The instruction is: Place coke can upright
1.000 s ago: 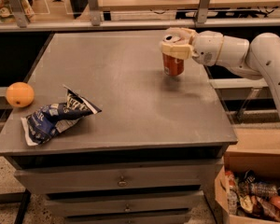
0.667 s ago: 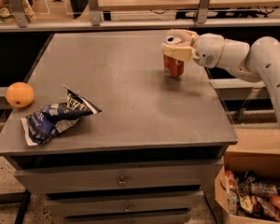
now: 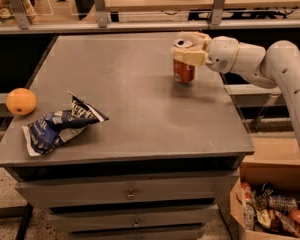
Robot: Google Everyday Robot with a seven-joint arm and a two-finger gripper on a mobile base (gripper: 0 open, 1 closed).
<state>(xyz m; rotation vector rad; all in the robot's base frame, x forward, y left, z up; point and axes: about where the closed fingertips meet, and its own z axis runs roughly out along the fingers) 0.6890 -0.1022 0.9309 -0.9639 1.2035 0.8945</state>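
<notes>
You see the gripper point(image 3: 186, 53) opening around the coke can point(image 3: 183, 72), its long axis vertical, silver end up, at the worktop's point(image 3: 125, 109) far right.

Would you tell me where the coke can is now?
The coke can is upright at the far right of the table in the camera view, its top being released by the hand, far from the chip bag.

the gripper point(image 3: 186, 50) sits over the coke can point(image 3: 183, 74), its fingers point(image 3: 191, 58) opening round and hiding the upper half. below the fingers, whether the base touches the surface point(image 3: 120, 79) is unclear. right of them, the arm point(image 3: 290, 66) runs off the edge.
</notes>
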